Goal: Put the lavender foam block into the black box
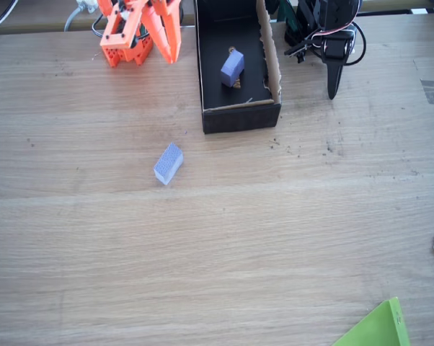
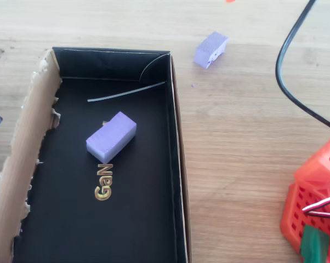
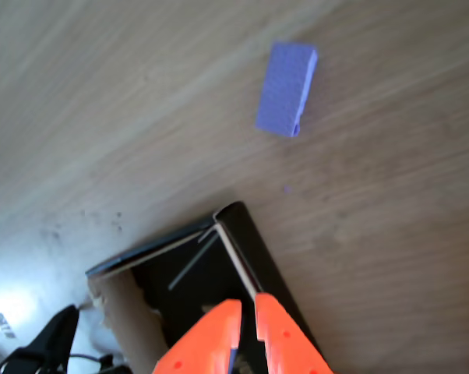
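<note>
- The orange pincer hung beside the black box, near that box's long black wall; its two fingers stood almost together with a thin slit between them, clenched on nothing.
- In the fixed view the pincer hid part of the box, well apart from the target block.
- A second lavender block lay inside the box on the black floor, next to gold lettering; tan bits showed at its ends in the fixed view, so it was not the target.
- The lavender foam block lay on the bare desk, outside the box, off its near left corner, dotted face up and skewed to the box walls.
- Judged from its look, the block would be light, soft and a little springy, so a gentle squeeze should hold it.
- The best hold seemed to be across its narrow width, at mid-length on the long side faces, with the pincer turned to match its skew.
</note>
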You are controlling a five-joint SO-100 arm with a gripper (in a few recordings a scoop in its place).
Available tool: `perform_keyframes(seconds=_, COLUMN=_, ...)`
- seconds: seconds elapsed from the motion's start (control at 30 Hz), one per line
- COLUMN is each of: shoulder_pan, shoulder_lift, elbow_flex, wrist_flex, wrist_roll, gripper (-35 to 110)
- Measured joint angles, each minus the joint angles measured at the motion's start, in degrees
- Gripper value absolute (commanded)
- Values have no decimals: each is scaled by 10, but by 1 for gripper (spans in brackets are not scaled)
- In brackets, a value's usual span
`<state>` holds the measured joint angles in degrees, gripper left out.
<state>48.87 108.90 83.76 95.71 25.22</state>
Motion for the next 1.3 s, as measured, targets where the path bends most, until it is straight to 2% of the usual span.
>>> perform_keyframes(seconds=0.17, shoulder_pan=57, shoulder_lift=-10, elbow_flex=-12, wrist_flex=0, wrist_roll=7, gripper=0)
perform_keyframes(seconds=0.47, shoulder_pan=134, shoulder_lift=-136, elbow_flex=-141, wrist_flex=18, wrist_roll=-22, gripper=0)
perform_keyframes(seconds=0.97, shoulder_pan=159, shoulder_lift=-270, elbow_flex=-252, wrist_flex=14, wrist_roll=-29, gripper=0)
perform_keyframes(seconds=1.3, shoulder_pan=145, shoulder_lift=-272, elbow_flex=-258, wrist_flex=37, wrist_roll=-45, gripper=0)
